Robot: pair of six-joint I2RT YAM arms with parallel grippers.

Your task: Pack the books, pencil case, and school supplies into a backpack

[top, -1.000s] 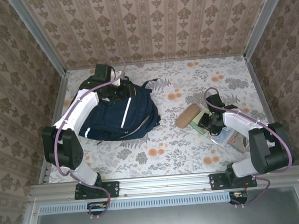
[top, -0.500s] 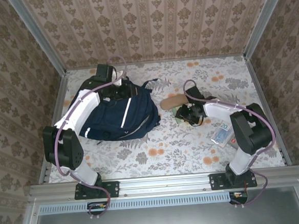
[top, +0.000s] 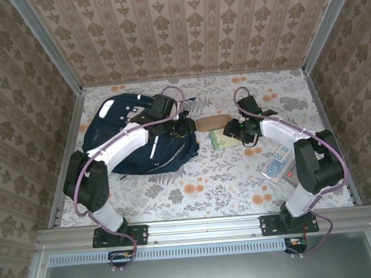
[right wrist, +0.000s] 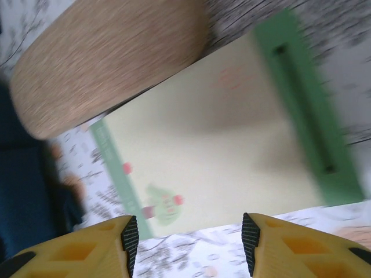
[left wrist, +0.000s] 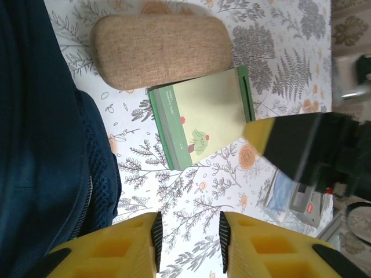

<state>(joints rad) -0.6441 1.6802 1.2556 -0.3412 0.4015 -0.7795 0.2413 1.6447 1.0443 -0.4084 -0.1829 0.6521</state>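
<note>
- Top external view: the navy backpack, white-striped with a white patch, lies at the left of the table.
- Tan oval case is just beside the backpack's right edge. A second ago it lay well to the right.
- Pale green box touches the case and has shifted left with it.
- Light-blue pack lies apart, at right.
- Left gripper is partly parted and empty. Its arm has swung across the backpack.
- Right gripper is spread wide and empty, above the box.

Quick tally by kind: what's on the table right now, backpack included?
Backpack: 1
Tan case: 1
Green box: 1
Blue pack: 1
Grey box: 1
Total: 5
</note>
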